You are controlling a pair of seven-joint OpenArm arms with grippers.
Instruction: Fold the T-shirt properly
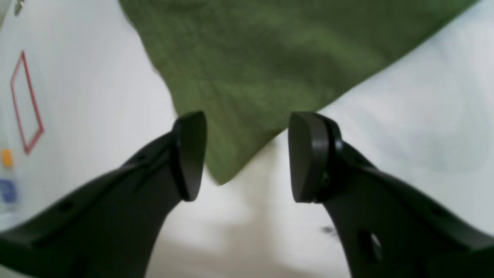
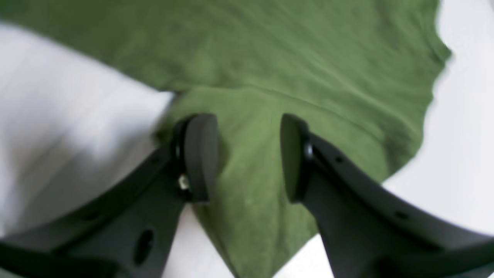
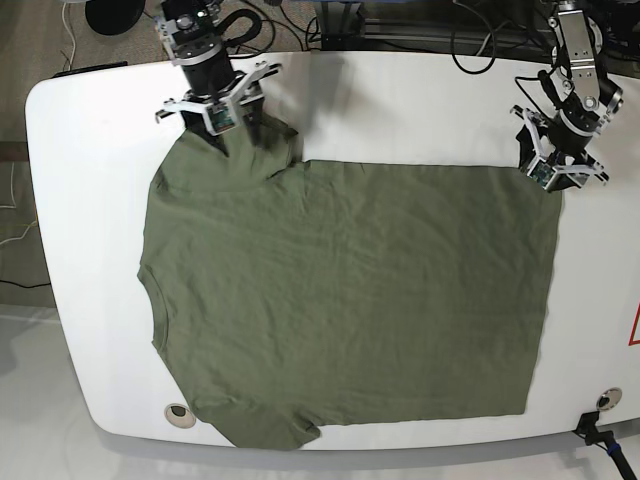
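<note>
The olive-green T-shirt (image 3: 350, 300) lies spread flat on the white table (image 3: 90, 200), neck to the left and hem to the right. My left gripper (image 1: 247, 156) is open, and the shirt's far hem corner (image 1: 231, 154) lies between and below its fingers. In the base view this gripper (image 3: 550, 172) is at the shirt's far right corner. My right gripper (image 2: 249, 156) is open over the far sleeve (image 2: 251, 135), with cloth between its fingers. In the base view it (image 3: 222, 130) is at the far left. Neither holds cloth.
A red outline mark (image 1: 25, 102) is on the table beside the left gripper, seen at the right edge in the base view (image 3: 634, 328). Cables (image 3: 480, 40) lie behind the table. Round fittings (image 3: 178, 413) sit near the front edge.
</note>
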